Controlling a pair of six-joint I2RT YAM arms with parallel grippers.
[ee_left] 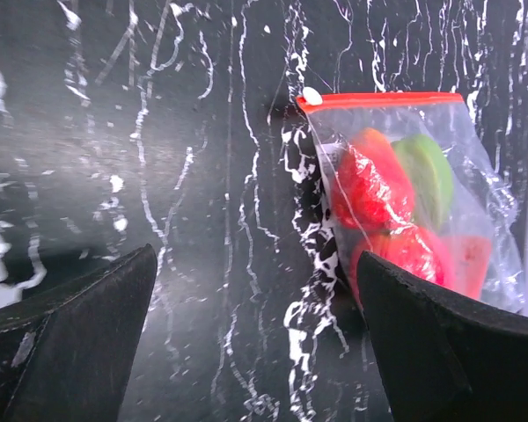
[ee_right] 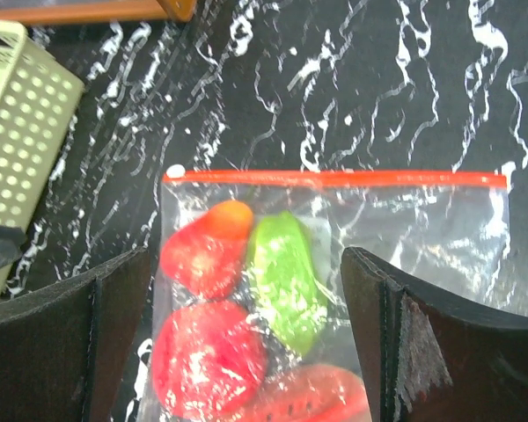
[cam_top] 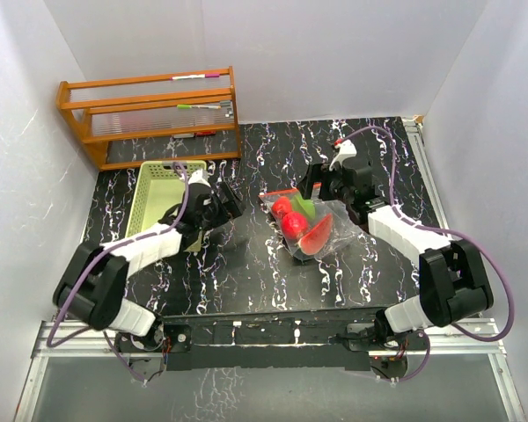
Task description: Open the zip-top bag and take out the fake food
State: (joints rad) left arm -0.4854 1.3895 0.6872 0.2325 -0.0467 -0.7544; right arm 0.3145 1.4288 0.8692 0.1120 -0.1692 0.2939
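Red is what catches my eye first: the zip strip [ee_right: 334, 178] runs straight across the top of the zip-top bag [cam_top: 310, 230], which lies flat on the black marbled table [cam_top: 246, 272] near its middle. The bag looks sealed, with the fake food [ee_right: 246, 316] bunched inside: red fruits, a green piece and a watermelon slice.

From where I stand the right gripper [cam_top: 314, 187] is plainly the nearer one. It hangs just over the bag with its fingers spread wide and holding nothing. In its wrist view the bag sits squarely between the two fingers [ee_right: 440, 352], and the strip lies crosswise a little ahead of the tips. The bag's body trails back under the wrist.

The left gripper [cam_top: 227, 204] is also spread and empty, a little apart on the basket [cam_top: 158, 198] side. In its own view the bag sits off toward its right finger [ee_left: 458, 352], with the strip's end and a small white tab [ee_left: 312, 95] towards it.

My guess is the next move turns on that strip. Each arm needs one lip of it, and the left must close the gap sideways first.
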